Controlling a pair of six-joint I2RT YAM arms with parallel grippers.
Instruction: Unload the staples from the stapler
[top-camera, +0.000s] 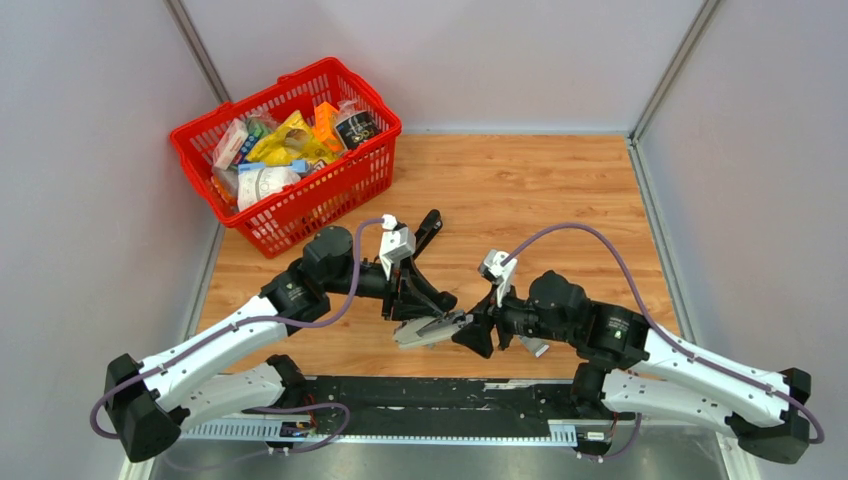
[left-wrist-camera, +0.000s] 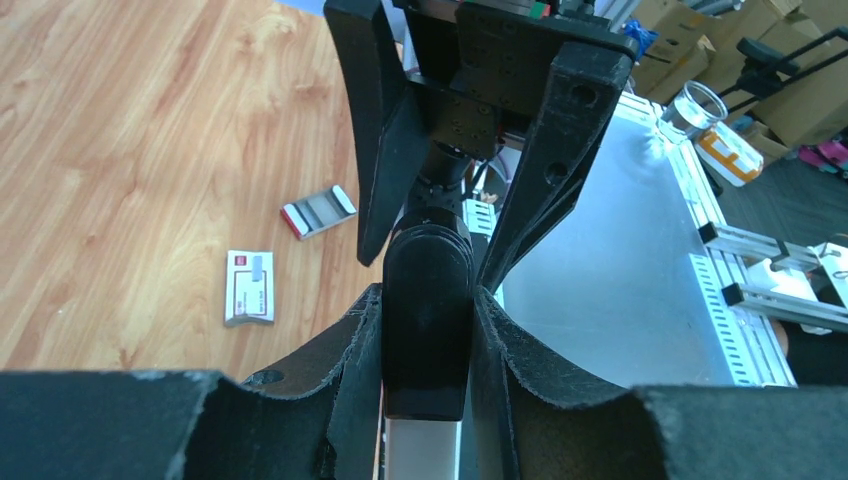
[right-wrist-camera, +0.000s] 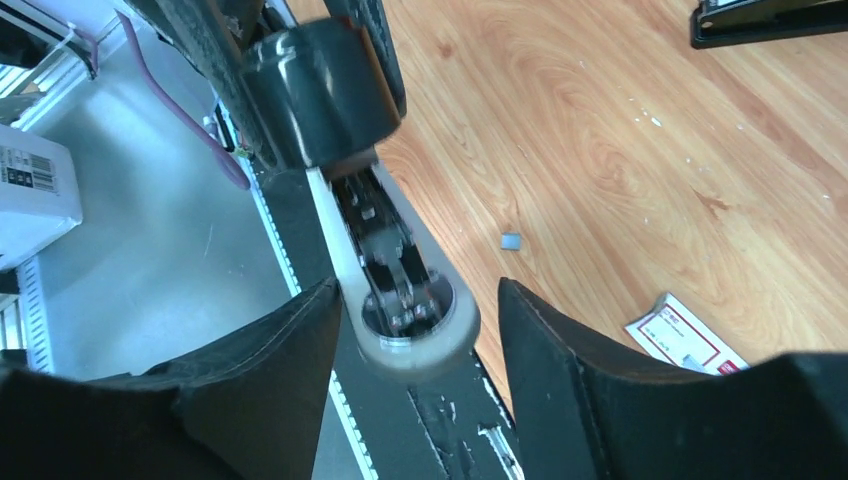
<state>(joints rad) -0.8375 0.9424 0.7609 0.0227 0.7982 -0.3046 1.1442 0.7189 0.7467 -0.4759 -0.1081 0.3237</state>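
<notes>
My left gripper (top-camera: 425, 303) is shut on the stapler (top-camera: 428, 330) and holds it above the table's near edge. In the left wrist view my fingers (left-wrist-camera: 350, 350) clamp its black top (left-wrist-camera: 427, 310), with the pale base showing below. My right gripper (top-camera: 472, 333) is open. Its fingers (right-wrist-camera: 270, 360) stand on either side of the stapler's rounded grey end (right-wrist-camera: 415, 325), where the metal mechanism shows. A tiny grey bit, perhaps staples (right-wrist-camera: 511, 241), lies on the wood.
A red basket (top-camera: 375, 165) of packets stands at the back left. A black elongated object (top-camera: 430, 228) lies behind my left wrist. A white-and-red box (left-wrist-camera: 250, 288) and its open tray (left-wrist-camera: 318, 212) lie on the wood. The metal rail (top-camera: 400, 395) runs along the near edge.
</notes>
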